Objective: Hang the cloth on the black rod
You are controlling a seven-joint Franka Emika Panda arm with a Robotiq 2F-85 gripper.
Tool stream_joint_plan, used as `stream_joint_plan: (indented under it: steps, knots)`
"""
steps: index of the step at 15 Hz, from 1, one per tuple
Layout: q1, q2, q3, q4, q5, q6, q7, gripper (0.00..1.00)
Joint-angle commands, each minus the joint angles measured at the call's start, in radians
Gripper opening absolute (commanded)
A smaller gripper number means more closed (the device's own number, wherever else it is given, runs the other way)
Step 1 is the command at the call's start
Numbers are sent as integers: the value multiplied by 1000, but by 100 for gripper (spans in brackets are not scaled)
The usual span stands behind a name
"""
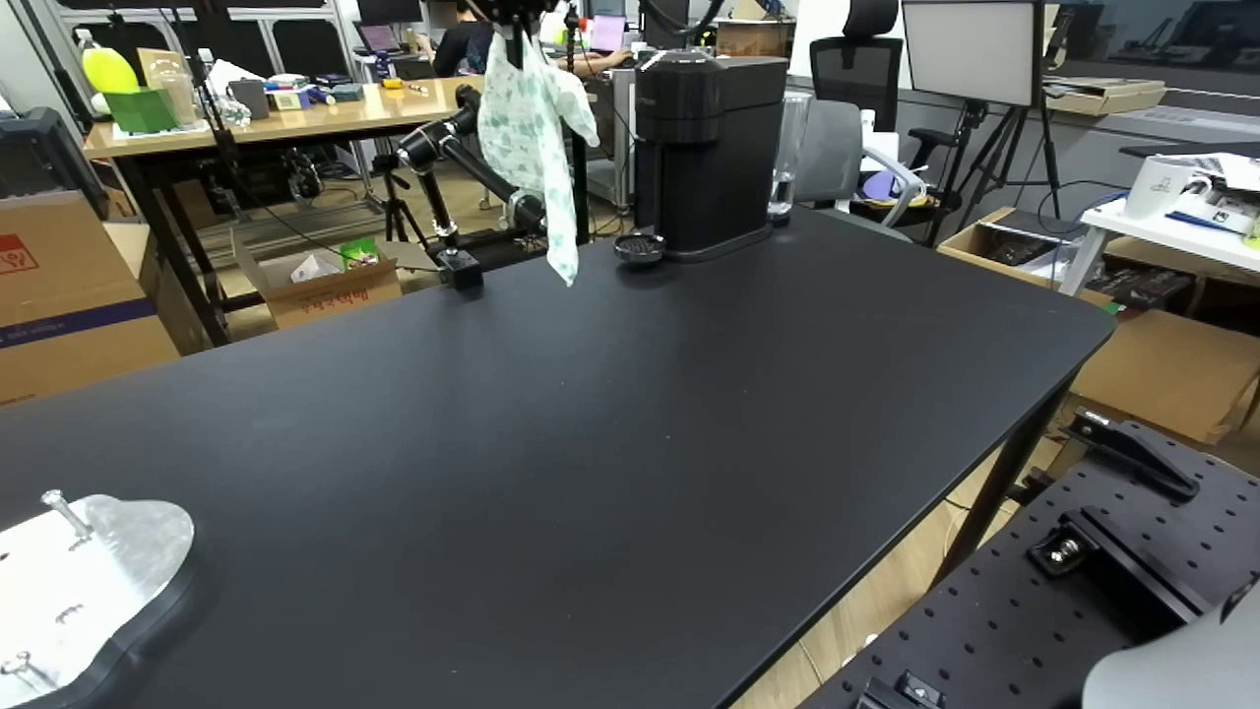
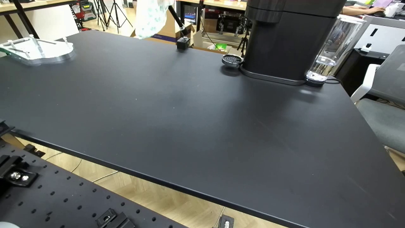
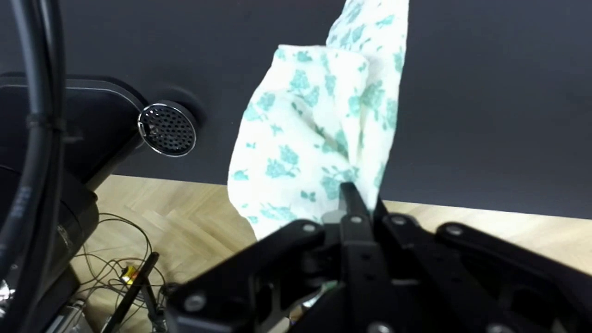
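The cloth [image 3: 296, 134], white with a pale-green leaf pattern, hangs from my gripper [image 3: 365, 196], whose fingers are shut on it. Its loose end dangles over the far edge of the table, seen also as the cloth [image 1: 536, 138] in an exterior view and, cut by the top edge, as the cloth [image 2: 151, 19]. A thin black bar on a jointed stand, apparently the black rod [image 1: 474, 167], slants at the table's far edge. The cloth overlaps this rod [image 2: 176, 16] in the picture; whether they touch, I cannot tell. My gripper [image 1: 516, 44] is up high, partly cropped.
A tall black machine [image 1: 704, 158] with a round perforated cup [image 3: 169, 129] stands beside the cloth. Behind it is a clear cylinder [image 2: 329, 53]. A white pegged board [image 2: 38, 50] lies at the other end of the black table [image 1: 591, 473]. Thick cables [image 3: 41, 115] cross the wrist view.
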Motion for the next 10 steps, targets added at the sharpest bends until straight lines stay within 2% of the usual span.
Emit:
stream_joint_plan:
  steps: [1, 5, 10]
  knots:
    - [18, 3, 41, 96, 0, -115, 35, 1]
    - [24, 23, 64, 156, 7, -179, 36, 1]
    - [13, 63, 57, 173, 33, -213, 18, 1]
